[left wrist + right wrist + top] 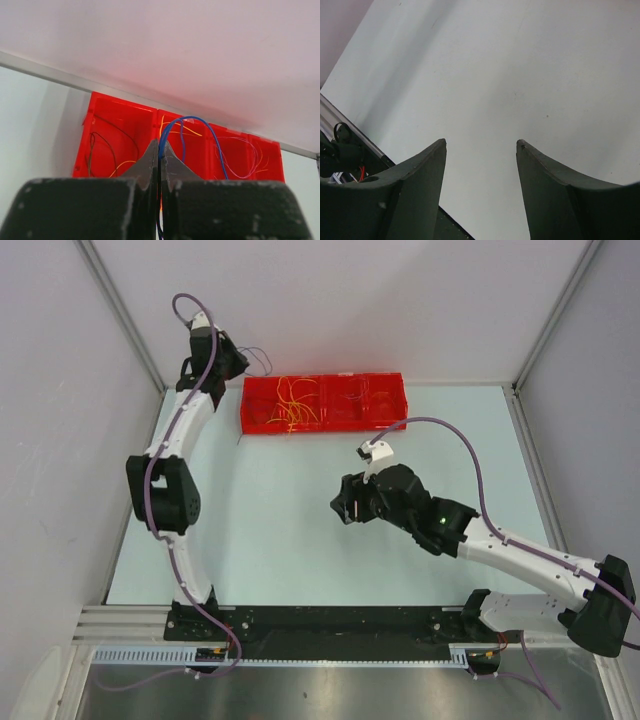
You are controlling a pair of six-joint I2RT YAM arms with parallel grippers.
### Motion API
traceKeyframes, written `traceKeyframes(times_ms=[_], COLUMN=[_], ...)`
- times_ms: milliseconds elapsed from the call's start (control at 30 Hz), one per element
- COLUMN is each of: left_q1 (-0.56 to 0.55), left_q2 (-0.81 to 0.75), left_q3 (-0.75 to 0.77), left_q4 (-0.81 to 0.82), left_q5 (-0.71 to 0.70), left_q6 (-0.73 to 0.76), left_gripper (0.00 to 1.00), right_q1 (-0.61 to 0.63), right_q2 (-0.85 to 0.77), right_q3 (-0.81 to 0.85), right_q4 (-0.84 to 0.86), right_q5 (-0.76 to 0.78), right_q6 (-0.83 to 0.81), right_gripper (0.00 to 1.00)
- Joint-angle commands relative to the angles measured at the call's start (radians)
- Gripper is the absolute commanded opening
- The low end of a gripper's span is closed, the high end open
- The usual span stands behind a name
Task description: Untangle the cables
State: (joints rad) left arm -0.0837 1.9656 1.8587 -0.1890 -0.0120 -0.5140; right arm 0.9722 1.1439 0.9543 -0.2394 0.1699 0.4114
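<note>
The red tray [324,376] sits at the far edge of the table [300,540], a bit to the left of the middle. It has four boxes in a row.

The left gripper [240,362] is up by the far left corner of the table, just past the left end of the tray. From its own camera you can see its two fingers [172,167] pressed tight together. They pinch a thin blue wire [192,119]. The wire curls up in a loop above the fingers and comes down again on the other side, in front of the tray. I cannot tell if it touches the tray. From the top camera the wire looks like a small dark loop sticking out of the gripper.

Other thin wires lie inside the tray. From above, a bunch of yellow and orange wires [295,408] fills the second box from the left. The left wrist camera shows some pink wires [237,157] in the box on the right side of its picture.

The right gripper [340,508] is near the middle of the table, well apart from the tray. Its two fingers [420,175] are wide apart with nothing between them. Only bare table shows under them.
</note>
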Motion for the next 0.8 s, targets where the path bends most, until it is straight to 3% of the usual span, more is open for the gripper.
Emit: traceKeyframes(times_ms=[0,333,400,433,500,600,767], left_q1=[0.015,0.019,0.019,0.019,0.021,0.021,0.025], left_q2=[0.094,0.246,0.262,0.265,0.257,0.219,0.122], left_q3=[0.094,0.168,0.178,0.187,0.191,0.174,0.132], left_q4=[0.121,0.186,0.184,0.175,0.139,0.106,0.048], left_q5=[0.049,0.049,0.061,0.063,0.040,-0.017,-0.048], left_q6=[-0.061,-0.127,-0.130,-0.124,-0.116,-0.109,-0.118], left_gripper=[0.00,0.03,0.26,0.55,0.82,0.93,0.95], right_q1=[0.000,-0.021,-0.024,-0.026,-0.027,-0.032,-0.041], right_q2=[-0.044,-0.055,-0.052,-0.050,-0.049,-0.044,-0.045], right_q3=[-0.006,-0.032,-0.035,-0.035,-0.035,-0.035,-0.032], right_q4=[-0.015,-0.026,-0.021,-0.021,-0.018,-0.012,0.028], right_q5=[-0.012,-0.020,-0.023,-0.024,-0.030,-0.035,-0.069], right_q6=[0.007,0.001,0.000,0.000,-0.002,-0.005,0.006], right_gripper=[0.63,0.63,0.63,0.63,0.63,0.63,0.63])
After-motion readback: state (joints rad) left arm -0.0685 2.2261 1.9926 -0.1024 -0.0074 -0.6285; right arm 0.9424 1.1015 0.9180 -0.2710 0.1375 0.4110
